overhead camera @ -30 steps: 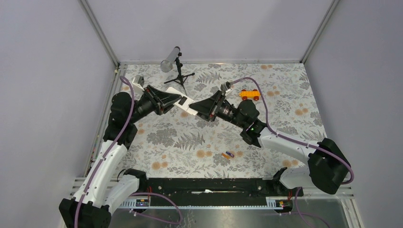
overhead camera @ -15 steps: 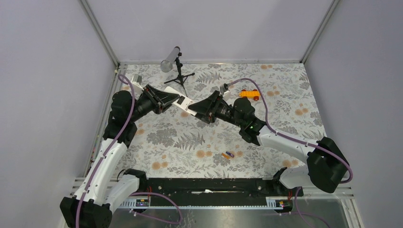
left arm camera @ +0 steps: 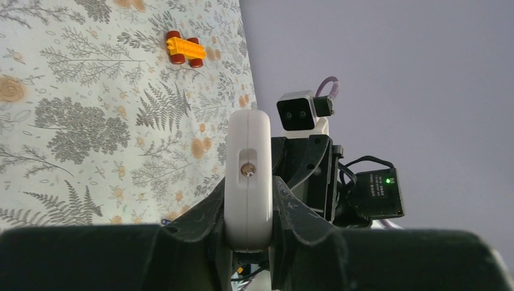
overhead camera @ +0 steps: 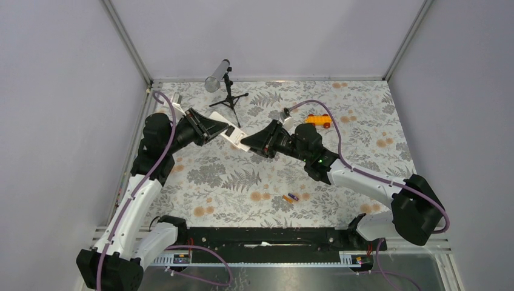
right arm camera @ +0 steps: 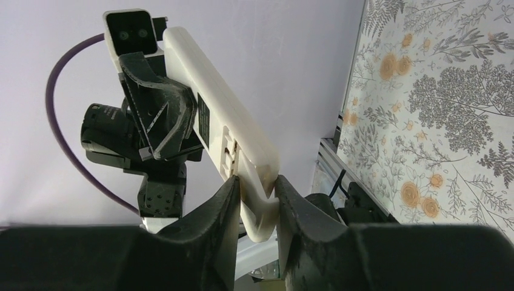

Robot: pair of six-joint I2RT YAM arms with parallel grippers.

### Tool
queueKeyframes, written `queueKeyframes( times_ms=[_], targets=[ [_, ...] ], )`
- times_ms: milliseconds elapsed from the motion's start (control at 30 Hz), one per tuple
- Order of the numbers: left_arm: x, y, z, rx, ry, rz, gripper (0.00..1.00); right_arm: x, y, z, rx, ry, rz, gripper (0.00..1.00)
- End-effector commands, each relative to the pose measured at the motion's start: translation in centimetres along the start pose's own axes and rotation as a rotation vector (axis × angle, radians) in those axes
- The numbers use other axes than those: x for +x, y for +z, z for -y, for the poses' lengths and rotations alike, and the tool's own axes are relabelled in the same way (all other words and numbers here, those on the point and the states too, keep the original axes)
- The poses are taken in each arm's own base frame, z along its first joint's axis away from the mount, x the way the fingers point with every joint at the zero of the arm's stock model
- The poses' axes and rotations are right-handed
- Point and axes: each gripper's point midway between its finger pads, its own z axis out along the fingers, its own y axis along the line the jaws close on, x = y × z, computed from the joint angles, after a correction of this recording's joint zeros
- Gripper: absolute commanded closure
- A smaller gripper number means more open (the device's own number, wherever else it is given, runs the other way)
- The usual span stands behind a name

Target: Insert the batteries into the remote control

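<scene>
The remote control (overhead camera: 234,134) is held in the air between both grippers, its white back and edges showing. My left gripper (overhead camera: 222,128) is shut on its far-left end; in the left wrist view the white end (left arm camera: 248,170) sits clamped between the fingers (left arm camera: 206,212). My right gripper (overhead camera: 247,144) is shut on the other end; in the right wrist view the white body (right arm camera: 224,121) runs up from the fingers (right arm camera: 221,206), with a seam in the back near the grip. The two batteries (overhead camera: 291,197), one orange and one blue-purple, lie together on the table in front of the right arm.
An orange toy car (overhead camera: 318,120) stands at the back right, also in the left wrist view (left arm camera: 186,50). A small black tripod with a grey tube (overhead camera: 224,85) stands at the back. The floral table cover (overhead camera: 242,182) is ringed by grey walls.
Both grippers and the remote have moved down a little, and the remote has tilted slightly. The batteries and the toy car have not moved.
</scene>
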Motion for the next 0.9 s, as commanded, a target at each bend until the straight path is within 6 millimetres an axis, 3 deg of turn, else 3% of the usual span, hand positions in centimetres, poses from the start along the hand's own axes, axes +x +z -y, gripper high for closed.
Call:
queueKeyframes(
  times_ms=[0, 233, 333, 367, 500, 567, 767, 867],
  targets=[
    [-1.4, -0.5, 0.9, -0.007, 0.134, 0.056, 1.0, -0.8, 0.4, -2.2, -0.048, -0.034, 0.015, 0.71],
    [-1.9, -0.6, -1.2, -0.102, 0.196, 0.079, 1.0, -0.8, 0.7, -0.4, 0.0, 0.009, 0.008, 0.71],
    [-1.9, -0.4, -1.6, -0.111, 0.199, 0.075, 1.0, -0.8, 1.0, -0.4, -0.011, 0.02, 0.0, 0.6],
    [-1.9, -0.3, -1.6, -0.111, 0.2, 0.072, 1.0, -0.8, 1.1, -0.4, -0.012, 0.023, -0.003, 0.62],
    [-1.9, -0.1, -2.1, -0.123, 0.206, 0.071, 1.0, -0.9, 1.3, 0.6, 0.005, 0.051, -0.008, 0.91],
    [-2.1, -0.1, -2.6, -0.139, 0.216, 0.078, 1.0, -1.1, 1.1, 1.3, 0.013, 0.06, -0.004, 0.98],
    [-2.4, -0.2, -4.6, -0.222, 0.258, 0.094, 1.0, -3.3, -0.9, 3.7, 0.092, 0.015, 0.059, 1.0],
    [-2.3, -0.3, -5.1, -0.234, 0.281, 0.086, 1.0, -5.1, -3.1, 7.3, 0.255, -0.099, 0.101, 1.0]
  ],
)
